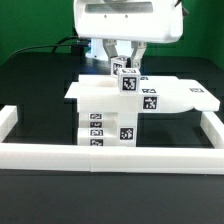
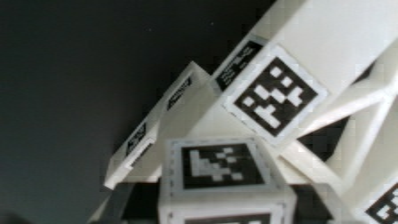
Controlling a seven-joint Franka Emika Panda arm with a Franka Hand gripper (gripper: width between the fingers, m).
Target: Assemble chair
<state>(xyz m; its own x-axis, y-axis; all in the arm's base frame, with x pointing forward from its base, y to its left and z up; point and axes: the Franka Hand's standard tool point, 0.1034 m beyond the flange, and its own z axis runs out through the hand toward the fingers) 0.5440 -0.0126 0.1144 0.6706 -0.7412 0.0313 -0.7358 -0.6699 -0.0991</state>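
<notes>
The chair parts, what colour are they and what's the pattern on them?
White plastic chair parts carrying square black-and-white marker tags; the wrist view shows the pattern best.

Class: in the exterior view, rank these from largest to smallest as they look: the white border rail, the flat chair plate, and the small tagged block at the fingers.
1. White border rail, spanning nearly the whole width.
2. Flat chair plate.
3. Small tagged block, clearly smallest.
The rail lies nearer the camera, which may exaggerate its size.

A long, low white plastic border rail (image 1: 110, 153) runs across a matte black table (image 1: 35, 95). Its side arms reach back on the table top.
</notes>
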